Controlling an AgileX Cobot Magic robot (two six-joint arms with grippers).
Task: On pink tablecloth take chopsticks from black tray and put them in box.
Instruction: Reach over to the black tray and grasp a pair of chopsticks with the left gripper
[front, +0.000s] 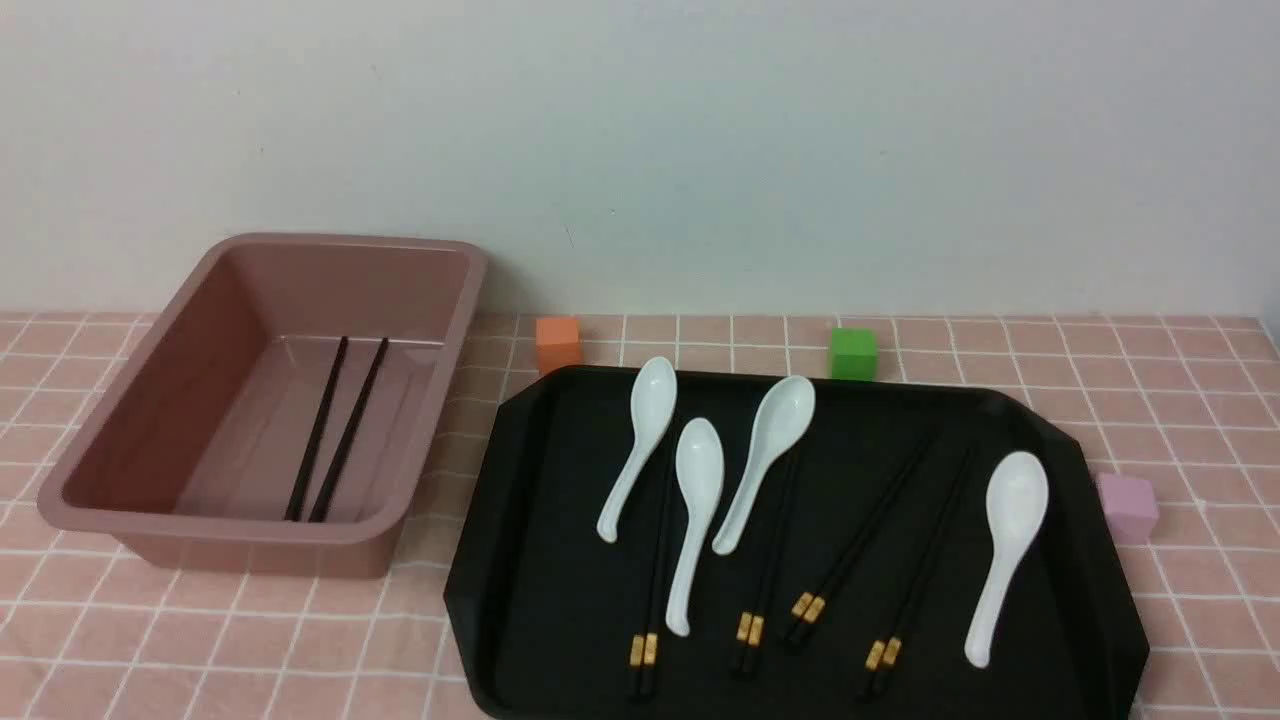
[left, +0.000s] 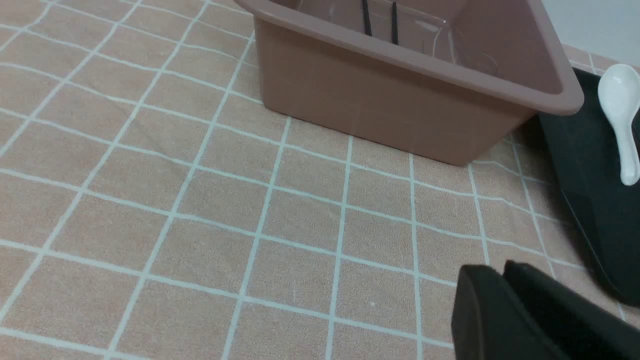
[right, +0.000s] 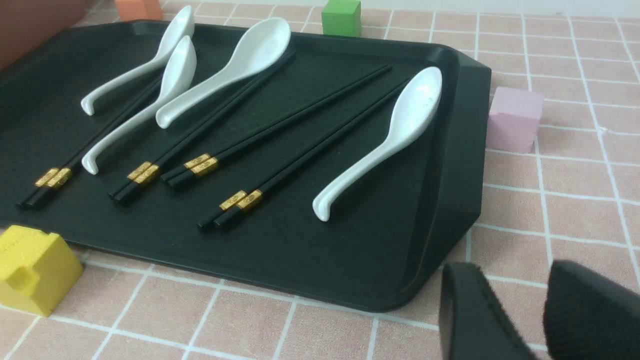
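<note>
Left tool (left: 501, 268) closed, empty, above pink tablecloth (left: 200, 200) near box (left: 390, 110). Right tool (right: 520, 272) parted, empty, off black tray (right: 300, 250) corner. Four pairs of chopsticks (right: 280, 124) on tray, bench's near right; fifth pair (front: 317, 430) inside box, near its middle.

Plain off-white wall (front: 640, 130) across the whole far side, matte, one flat surface. Small dark scratch mark (front: 568, 237) low on it, left of centre. The wall meets the worktop (front: 1150, 400) in a straight horizontal line along the far edge. Light is soft and even, with weak blurry shadows and no hard highlights on the wall. The same pale wall shows as a corner patch in the left wrist view (left: 600, 30) and a thin strip in the right wrist view (right: 550, 6).
</note>
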